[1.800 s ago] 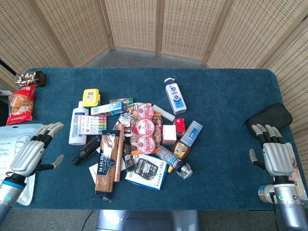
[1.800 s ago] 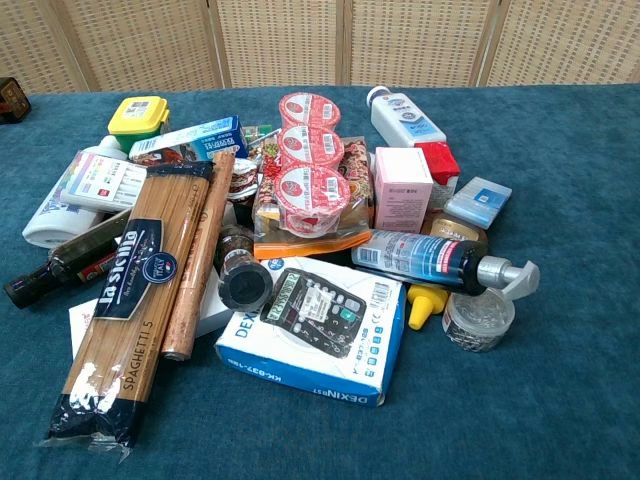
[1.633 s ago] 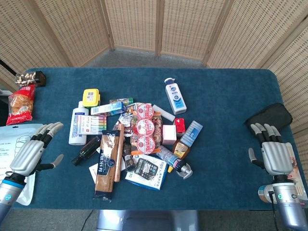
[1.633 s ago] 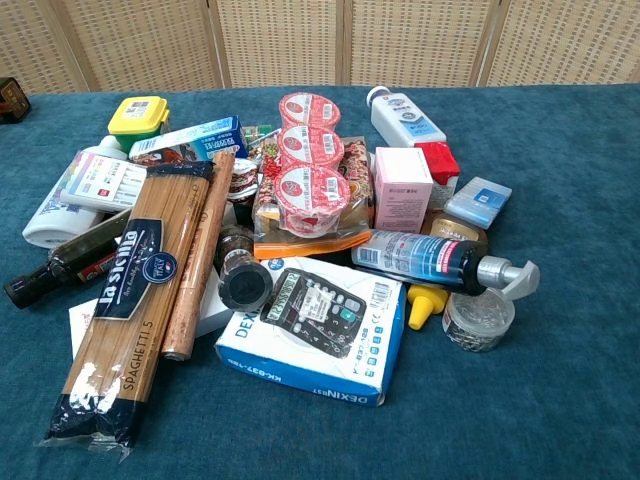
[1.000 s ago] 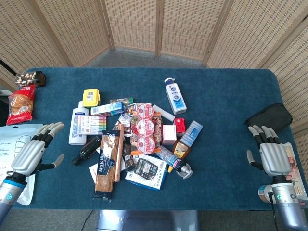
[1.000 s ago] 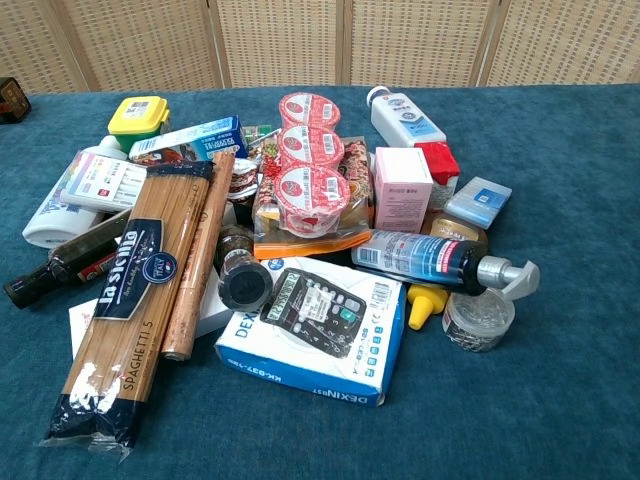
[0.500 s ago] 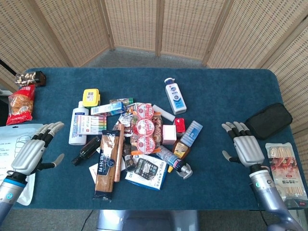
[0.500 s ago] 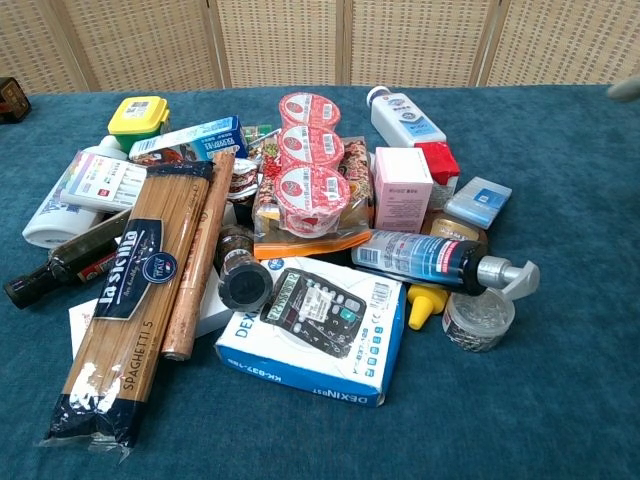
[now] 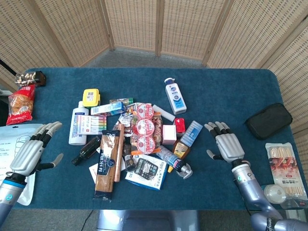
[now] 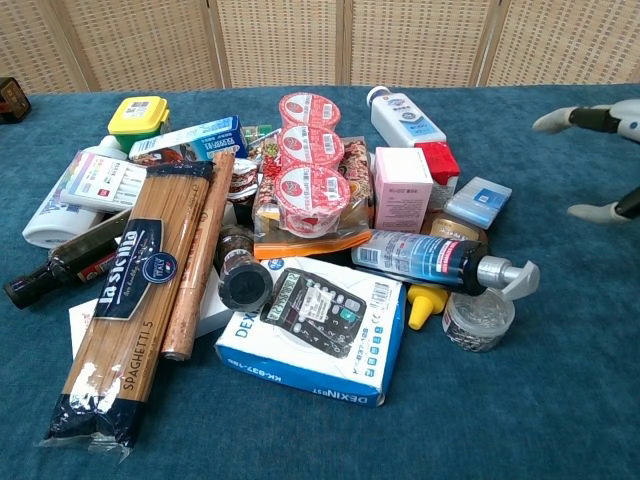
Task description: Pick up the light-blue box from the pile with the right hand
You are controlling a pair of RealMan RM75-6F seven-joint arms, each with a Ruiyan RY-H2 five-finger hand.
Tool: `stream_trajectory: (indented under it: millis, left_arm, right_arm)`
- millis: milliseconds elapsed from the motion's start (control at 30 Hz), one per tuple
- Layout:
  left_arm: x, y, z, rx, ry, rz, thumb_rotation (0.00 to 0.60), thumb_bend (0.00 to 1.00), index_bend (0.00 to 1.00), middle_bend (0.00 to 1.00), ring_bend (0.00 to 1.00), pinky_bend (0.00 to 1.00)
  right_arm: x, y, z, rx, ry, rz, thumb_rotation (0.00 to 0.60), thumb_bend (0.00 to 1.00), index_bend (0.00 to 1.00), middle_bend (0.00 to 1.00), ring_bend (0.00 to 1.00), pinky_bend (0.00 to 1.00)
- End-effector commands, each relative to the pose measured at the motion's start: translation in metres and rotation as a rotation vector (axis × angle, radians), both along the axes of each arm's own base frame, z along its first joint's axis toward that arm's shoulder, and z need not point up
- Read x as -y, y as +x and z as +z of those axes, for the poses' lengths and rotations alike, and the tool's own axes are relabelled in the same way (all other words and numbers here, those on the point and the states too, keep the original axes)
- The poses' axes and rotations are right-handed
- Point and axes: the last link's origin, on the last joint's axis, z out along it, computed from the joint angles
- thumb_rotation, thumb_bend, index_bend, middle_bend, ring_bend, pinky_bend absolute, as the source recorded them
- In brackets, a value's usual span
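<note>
— Location of the light-blue box?
— Right edge of the pile, just beside the pink box, on the surface.
— Right hand?
— Fingers spread, holding nothing, near the box, apart from it.
— Left hand?
— Spread, holding nothing, well apart.

Right hand low palm down, fingers spread and pointing forward, thumb set out to the left side, nothing between thumb and fingers. Fingertips just entering at the chest view's right edge. Left hand likewise empty, fingers fanned forward, thumb out to the right, wrist angled down toward the near corner.
</note>
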Motion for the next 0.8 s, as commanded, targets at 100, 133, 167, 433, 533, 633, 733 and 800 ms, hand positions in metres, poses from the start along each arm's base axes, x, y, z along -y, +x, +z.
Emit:
stream_trajectory:
  millis: [100,133,167,433,533,633,733,800]
  left_arm:
    - [-0.001,0.001,0.002,-0.004,0.005,0.000,0.600,0.42,0.00,0.00,0.00,0.00]
    - [-0.001,0.002,0.002,-0.005,0.006,0.001,0.600,0.42,0.00,0.00,0.00,0.00]
    - [-0.001,0.002,0.003,-0.006,0.007,0.002,0.600,0.42,0.00,0.00,0.00,0.00]
    - [-0.002,0.002,0.008,-0.012,0.014,0.003,0.600,0.42,0.00,0.00,0.00,0.00]
    - [-0.002,0.002,0.010,-0.015,0.017,0.003,0.600,0.42,0.00,0.00,0.00,0.00]
    - [-0.001,0.002,0.012,-0.016,0.024,0.008,0.600,0.42,0.00,0.00,0.00,0.00]
    - [0.000,0.000,0.015,-0.016,0.031,0.015,0.600,0.42,0.00,0.00,0.00,0.00]
    - [0.001,-0.001,0.016,-0.018,0.034,0.018,0.600,0.42,0.00,0.00,0.00,0.00]
  right_arm:
    - [0.001,0.001,-0.014,-0.003,0.012,0.010,0.564,0.32,0.00,0.00,0.00,0.00]
    - [0.001,0.002,-0.016,-0.002,0.011,0.013,0.564,0.32,0.00,0.00,0.00,0.00]
    - [0.001,0.002,-0.020,0.000,0.012,0.017,0.563,0.32,0.00,0.00,0.00,0.00]
    - [0.003,0.008,-0.045,0.019,0.007,0.033,0.565,0.31,0.00,0.00,0.00,0.00]
    - [0.007,0.010,-0.051,0.027,0.007,0.037,0.561,0.32,0.00,0.00,0.00,0.00]
    - [0.010,0.012,-0.058,0.031,0.009,0.040,0.564,0.32,0.00,0.00,0.00,0.00]
    - [0.014,0.014,-0.065,0.042,0.016,0.040,0.566,0.32,0.00,0.00,0.00,0.00]
    - [0.017,0.015,-0.069,0.044,0.024,0.042,0.567,0.31,0.00,0.00,0.00,0.00]
